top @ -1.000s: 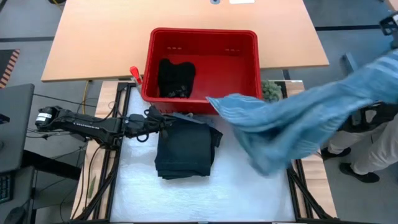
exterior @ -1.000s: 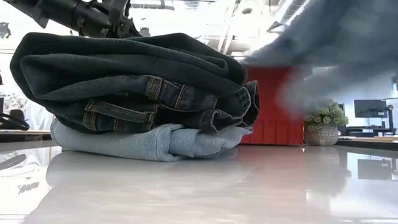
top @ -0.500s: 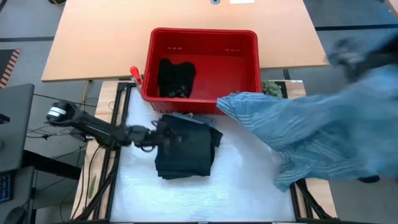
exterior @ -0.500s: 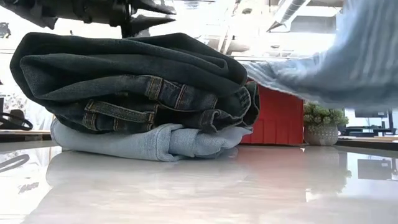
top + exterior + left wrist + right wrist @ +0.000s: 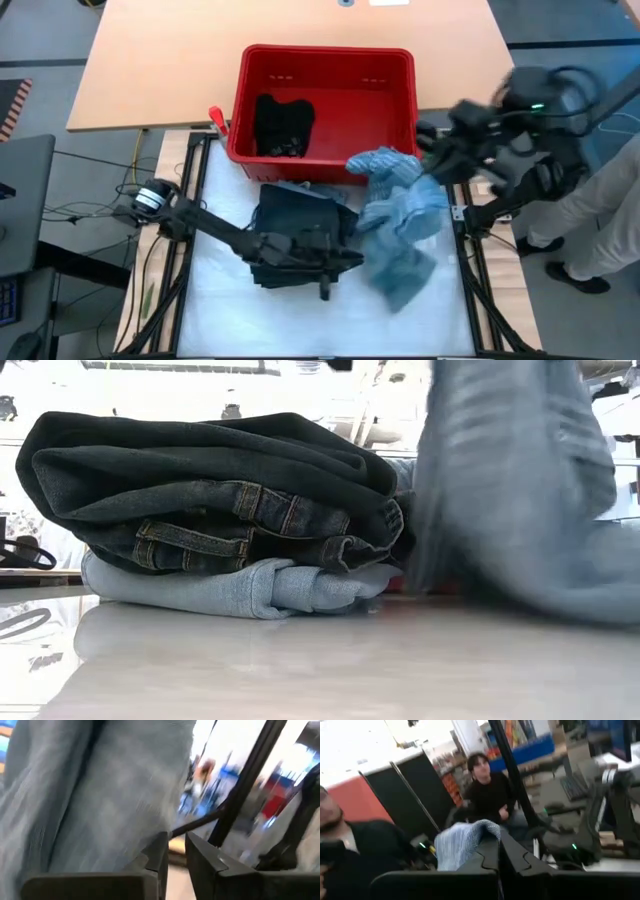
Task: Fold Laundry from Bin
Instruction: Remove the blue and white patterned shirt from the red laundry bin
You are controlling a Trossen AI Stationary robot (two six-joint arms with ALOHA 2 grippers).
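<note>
The red bin stands at the table's far side with a black garment lying in it. In front of it sits a folded stack of dark denim on a light blue garment. The blue-white striped garment hangs bunched just right of the stack, from my right gripper, which is shut on it. My left gripper reaches across the stack toward the striped garment, its fingers a narrow gap apart with nothing between them. My right gripper pinches a bunched upper part of the striped garment between its two fingers, coming in level from the table's right side. The garment hangs slack below the fingers, and its lower end swings above the table. My left gripper stands right beside the hanging cloth; I cannot tell whether it touches it.
A small green plant stands by the bin's right near corner, and a red-handled tool lies at its left. A person stands past the table's right edge. Bare white table lies in front of the stack.
My right gripper has swung in from beyond the table's right edge toward the bin's near right corner and sunk. The striped garment, spread out in the air before, now hangs bunched with its lower end still in the air. My left gripper has gone rightward over the stack toward that garment.
</note>
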